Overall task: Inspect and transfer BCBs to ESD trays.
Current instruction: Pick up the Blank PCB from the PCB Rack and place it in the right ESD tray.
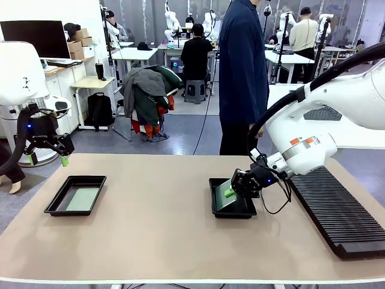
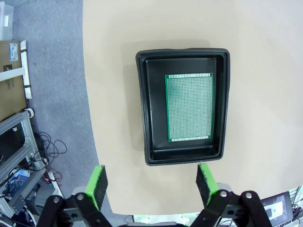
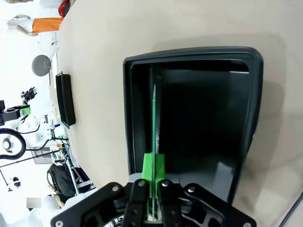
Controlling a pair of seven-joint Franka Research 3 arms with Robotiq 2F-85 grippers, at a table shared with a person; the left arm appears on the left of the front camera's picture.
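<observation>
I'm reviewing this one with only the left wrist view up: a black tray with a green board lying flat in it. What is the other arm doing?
Observer: The right gripper is shut on a second BCB, holding it edge-on over the right ESD tray.
Operator: Anything already in that tray?
Observer: The right wrist view shows its floor bare under the board.
Operator: And my gripper?
Observer: The left gripper is open, raised above the table near the left ESD tray.
Operator: Anyone at the table?
Observer: A person in a dark coat stands at the far side.
</observation>
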